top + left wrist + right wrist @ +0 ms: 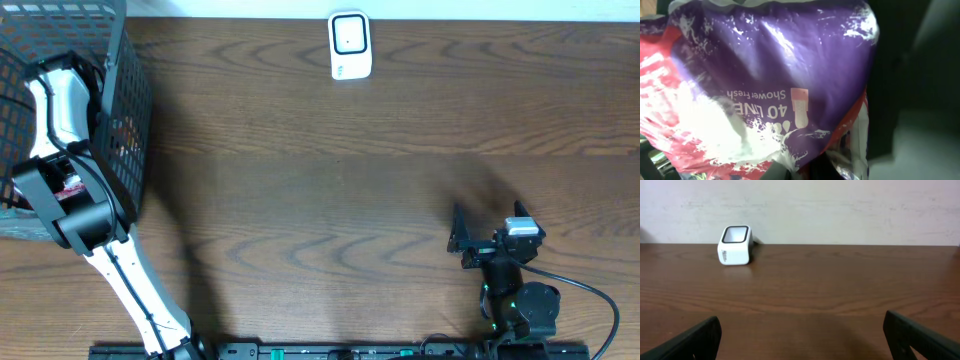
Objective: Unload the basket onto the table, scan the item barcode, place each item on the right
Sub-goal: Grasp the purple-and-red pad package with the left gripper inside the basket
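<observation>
Pouch (775, 65) of glossy purple and red film, printed "Shower Fresh", filled the left wrist view, pressed close to the lens; it lay inside the black mesh basket (130, 100) at the left edge of the tabletop (330, 200), where only a scrap of red showed from overhead; no barcode showed on the visible face; the left claw, at the end of the left arm (60, 110) reaching down into the basket, was clenched tight, though its pads were hidden and I could not tell whether they had pinched a fold of the film or closed on nothing; the right claw (802, 330) sat released, jaws wide, low over the wood and facing the white scanner (735, 245), which stood well apart from the basket at the far edge; the likeliest trouble from here was a slip, since thin slick film gives little to bite on and a floppy pouch could sag and pull free on the lift; the pouch could also catch on the basket's mesh wall on the way out; and with the barcode unseen, the wrong face might be shown to the scanner
</observation>
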Controlling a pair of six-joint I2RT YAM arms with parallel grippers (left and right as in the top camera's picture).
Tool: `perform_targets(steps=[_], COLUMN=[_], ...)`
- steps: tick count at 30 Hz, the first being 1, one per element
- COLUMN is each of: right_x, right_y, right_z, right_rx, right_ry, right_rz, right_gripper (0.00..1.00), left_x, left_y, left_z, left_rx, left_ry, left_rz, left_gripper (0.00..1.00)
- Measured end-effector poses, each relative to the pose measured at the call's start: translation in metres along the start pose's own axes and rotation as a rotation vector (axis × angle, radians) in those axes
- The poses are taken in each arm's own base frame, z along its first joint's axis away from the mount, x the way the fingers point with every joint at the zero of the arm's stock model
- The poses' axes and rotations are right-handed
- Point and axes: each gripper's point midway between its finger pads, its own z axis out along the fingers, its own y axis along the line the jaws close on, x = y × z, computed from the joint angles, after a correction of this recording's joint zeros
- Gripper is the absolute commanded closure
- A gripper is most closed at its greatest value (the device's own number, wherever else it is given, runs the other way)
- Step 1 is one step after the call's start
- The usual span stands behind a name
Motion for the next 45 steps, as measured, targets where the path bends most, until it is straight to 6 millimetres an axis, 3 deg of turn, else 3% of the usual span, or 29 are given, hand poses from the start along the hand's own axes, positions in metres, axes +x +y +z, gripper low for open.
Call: perform_targets(steps=[4, 9, 13, 17, 19, 20, 22, 24, 26, 33, 36, 45], right_x=[0.0, 0.0, 0.0, 0.0, 0.0, 0.0, 0.0, 0.0, 0.0, 0.0, 0.0, 0.0], right_y=[0.0, 0.0, 0.0, 0.0, 0.0, 0.0, 0.0, 0.0, 0.0, 0.0, 0.0, 0.0], right_z=[0.0, 0.0, 0.0, 0.0, 0.0, 0.0, 0.0, 0.0, 0.0, 0.0, 0.0, 0.0], right_rx=[0.0, 0.0, 0.0, 0.0, 0.0, 0.0, 0.0, 0.0, 0.0, 0.0, 0.0, 0.0], right_ry=[0.0, 0.0, 0.0, 0.0, 0.0, 0.0, 0.0, 0.0, 0.0, 0.0, 0.0, 0.0], right_rz=[0.0, 0.0, 0.0, 0.0, 0.0, 0.0, 0.0, 0.0, 0.0, 0.0, 0.0, 0.0], right_gripper=[0.01, 0.01, 0.01, 0.01, 0.01, 0.01, 0.01, 0.01, 0.01, 0.01, 0.01, 0.01], left_x=[-0.002, -0.023, -0.035, -0.036, -0.03, -0.027, -0.021, -0.017, -0.017, -0.015, -0.013, -0.018], left_y=[0.004, 0.0, 0.004, 0.031, 0.049, 0.055, 0.063, 0.064, 0.061, 0.041, 0.037, 0.028], left_z=[-0.014, -0.052, -0.111, -0.187, -0.219, -0.229, -0.239, -0.234, -0.218, -0.135, -0.108, -0.076], left_rx=[0.026, 0.173, 0.371, 0.55, 0.602, 0.62, 0.633, 0.615, 0.571, 0.342, 0.26, 0.165], left_ry=[0.011, -0.078, -0.213, -0.387, -0.462, -0.484, -0.501, -0.482, -0.447, -0.276, -0.232, -0.186], left_rz=[-0.005, -0.076, -0.148, -0.21, -0.228, -0.236, -0.246, -0.24, -0.231, -0.178, -0.156, -0.128], left_gripper=[0.93, 0.93, 0.93, 0.91, 0.61, 0.45, 0.22, 0.08, 0.03, 0.0, 0.01, 0.01])
